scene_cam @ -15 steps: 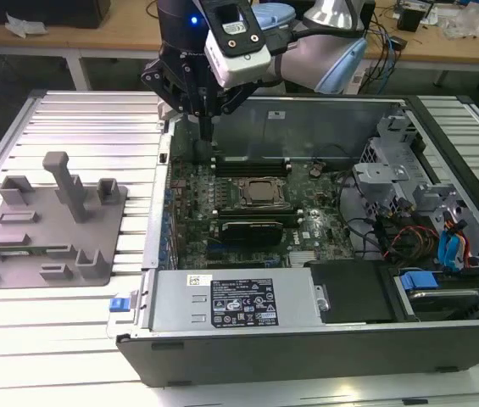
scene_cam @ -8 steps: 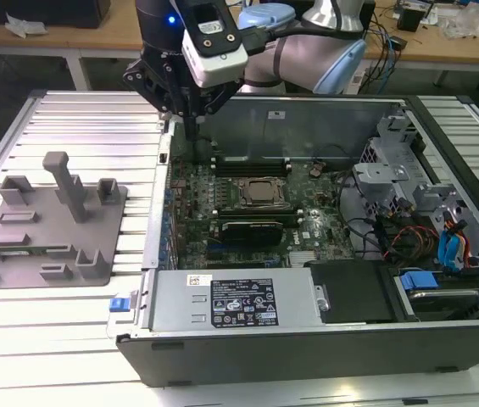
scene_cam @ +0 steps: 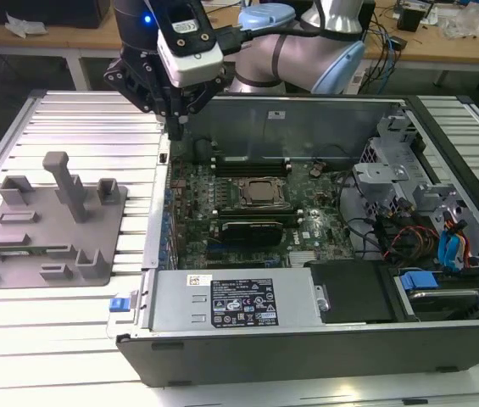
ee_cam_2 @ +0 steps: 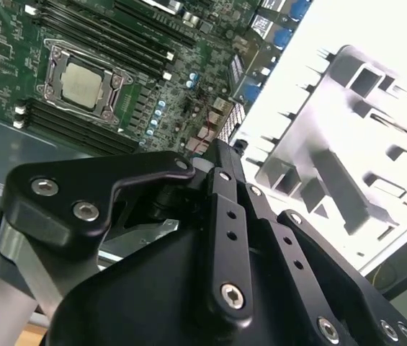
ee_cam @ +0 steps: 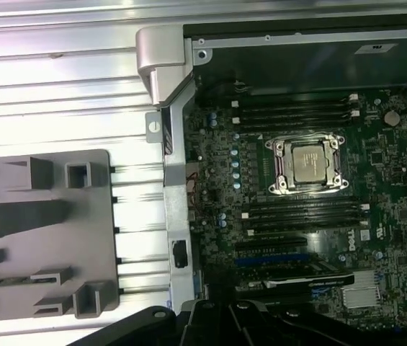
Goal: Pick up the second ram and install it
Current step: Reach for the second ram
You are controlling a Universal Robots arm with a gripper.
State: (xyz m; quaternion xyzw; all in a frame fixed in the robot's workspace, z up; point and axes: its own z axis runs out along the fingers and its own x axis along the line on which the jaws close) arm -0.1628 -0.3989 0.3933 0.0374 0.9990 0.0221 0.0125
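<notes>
In the exterior view the gripper hangs point-down over the far corner of the open computer case, at the case's 11 o'clock. Its tips are just above the case's edge, beside the green board. The jaws look closed, tip against tip, with nothing visible between them. The second wrist view shows the same gripper, its fingers pressed together and bare.

The second ram appears to be the thin dark-green strip standing on edge in a long slot of the grey holder, which lies on the slatted table. From the gripper it sits at about 8 o'clock in the exterior view — well apart, outside the case. The first wrist view shows the strip in its slot too, though too thin to make out chips or a label.

Inside the case, the processor sits at the board's middle, with black slots along both sides of it.
</notes>
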